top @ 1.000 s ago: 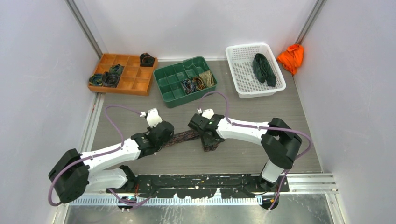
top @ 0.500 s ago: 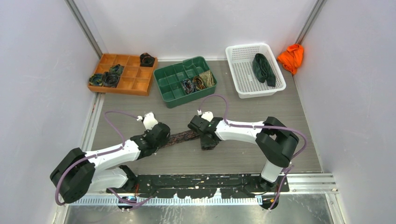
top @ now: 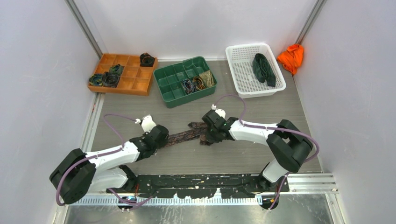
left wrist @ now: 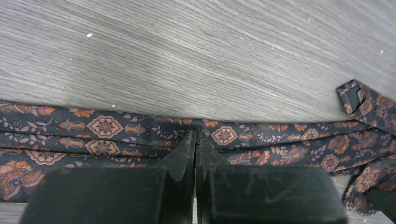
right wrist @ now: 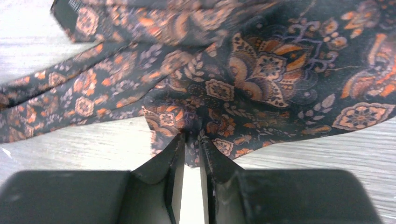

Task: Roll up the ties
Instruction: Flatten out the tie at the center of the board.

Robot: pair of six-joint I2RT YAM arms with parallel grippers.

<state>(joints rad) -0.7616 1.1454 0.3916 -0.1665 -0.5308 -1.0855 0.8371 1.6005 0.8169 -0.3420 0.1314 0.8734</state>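
Right gripper down to a slit, nipping a fold of the dark fabric necktie with orange floral print, which lies stretched on the grey wood-grain table between both arms. Left gripper is pressed closed, tips on the fabric.

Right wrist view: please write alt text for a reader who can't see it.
The right claw pinches a fold of a dark tie printed with orange paisley and medallions, its fingers nearly together. The tie lies bunched across the upper frame, a narrower stretch trailing left over the grey wood-grain table.
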